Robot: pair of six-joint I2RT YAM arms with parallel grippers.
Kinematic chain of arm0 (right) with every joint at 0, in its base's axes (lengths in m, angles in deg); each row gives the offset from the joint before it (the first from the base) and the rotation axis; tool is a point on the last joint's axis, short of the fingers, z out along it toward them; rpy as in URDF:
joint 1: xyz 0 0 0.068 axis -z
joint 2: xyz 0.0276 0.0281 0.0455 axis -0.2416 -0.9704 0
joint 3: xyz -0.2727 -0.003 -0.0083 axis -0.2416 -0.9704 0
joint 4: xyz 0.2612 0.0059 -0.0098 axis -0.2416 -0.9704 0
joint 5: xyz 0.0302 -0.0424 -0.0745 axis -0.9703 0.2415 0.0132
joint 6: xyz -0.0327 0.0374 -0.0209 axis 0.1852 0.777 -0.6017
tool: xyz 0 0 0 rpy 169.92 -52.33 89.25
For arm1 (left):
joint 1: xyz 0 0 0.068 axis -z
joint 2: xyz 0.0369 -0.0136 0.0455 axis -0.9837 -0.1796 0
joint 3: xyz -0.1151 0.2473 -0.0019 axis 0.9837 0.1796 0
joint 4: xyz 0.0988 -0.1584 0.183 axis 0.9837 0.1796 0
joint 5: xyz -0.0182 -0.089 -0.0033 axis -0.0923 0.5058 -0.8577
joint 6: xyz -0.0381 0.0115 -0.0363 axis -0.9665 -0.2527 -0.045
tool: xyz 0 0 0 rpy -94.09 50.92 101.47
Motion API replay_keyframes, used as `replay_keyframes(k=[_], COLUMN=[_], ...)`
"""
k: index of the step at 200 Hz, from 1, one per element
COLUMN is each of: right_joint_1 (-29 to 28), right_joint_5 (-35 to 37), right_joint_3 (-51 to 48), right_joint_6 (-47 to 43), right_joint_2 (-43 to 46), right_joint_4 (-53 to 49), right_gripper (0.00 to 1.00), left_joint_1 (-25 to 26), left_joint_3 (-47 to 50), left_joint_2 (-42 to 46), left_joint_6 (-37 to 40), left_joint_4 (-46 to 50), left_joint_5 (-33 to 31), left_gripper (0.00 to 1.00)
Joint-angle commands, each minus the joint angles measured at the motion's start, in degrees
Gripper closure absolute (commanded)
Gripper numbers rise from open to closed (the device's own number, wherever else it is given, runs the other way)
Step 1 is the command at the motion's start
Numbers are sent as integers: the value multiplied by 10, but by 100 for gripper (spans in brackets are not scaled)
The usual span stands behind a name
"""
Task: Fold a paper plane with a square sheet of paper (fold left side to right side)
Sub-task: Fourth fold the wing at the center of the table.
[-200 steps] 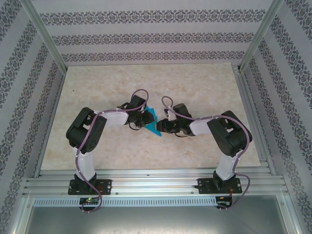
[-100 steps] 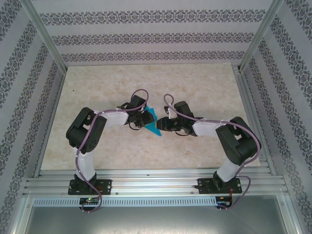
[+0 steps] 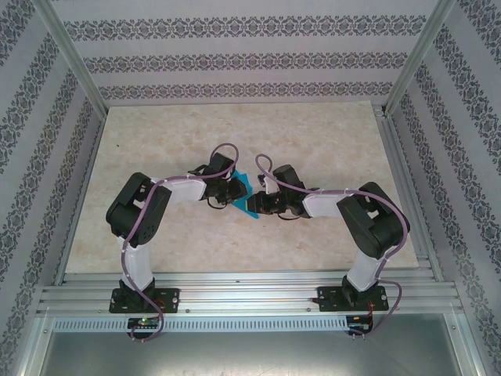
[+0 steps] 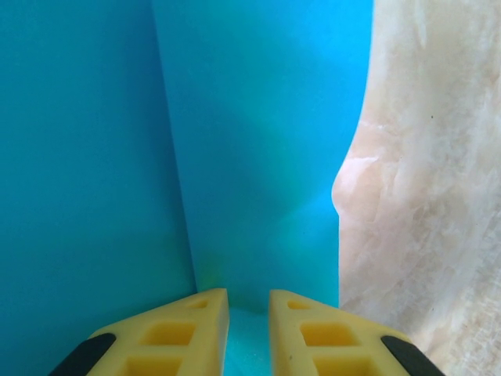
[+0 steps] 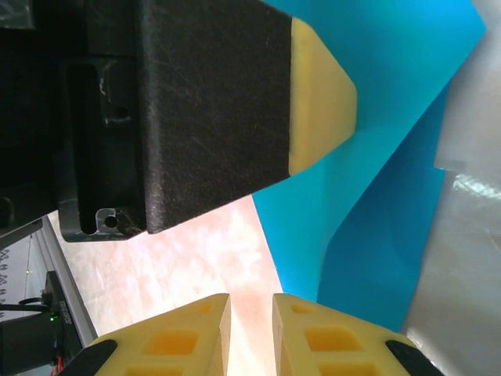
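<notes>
The left gripper (image 3: 226, 193) has its jaws part open over the cyan-blue paper sheet (image 3: 246, 197), at the foot of a crease; the sheet, folded and partly lifted, sits mid-worktop (image 3: 329, 141) between the two grippers. The right gripper (image 3: 265, 204) has its jaws drawn together on nothing, a slit of bare worktop between them; in its wrist view the sheet lies just beside them.

Cyan-blue paper (image 4: 258, 157), yellow jaws, beige marbled table (image 3: 235, 133), grey floral-striped walls (image 3: 235, 63)
</notes>
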Motion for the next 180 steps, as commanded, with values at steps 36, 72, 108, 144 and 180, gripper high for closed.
replay_keyframes(k=[36, 72, 108, 144, 180], right_joint_1=[4, 4, 5, 5, 5], right_joint_5=[14, 18, 33, 42, 47], right_joint_3=[15, 9, 8, 22, 31], right_joint_6=[-28, -30, -39, -48, -59], right_joint_2=[-17, -16, -16, -11, -18], right_joint_4=[-32, -34, -44, -64, -82], right_gripper=[80, 81, 81, 80, 81], left_joint_1=[4, 4, 4, 4, 4], left_joint_3=[5, 5, 6, 6, 6], left_joint_2=[-7, -7, -7, -8, -8], left_joint_6=[0, 0, 1, 1, 1], left_joint_4=[18, 18, 19, 20, 20], left_joint_5=[-23, -23, -24, -25, -25], left_gripper=[78, 77, 78, 78, 78])
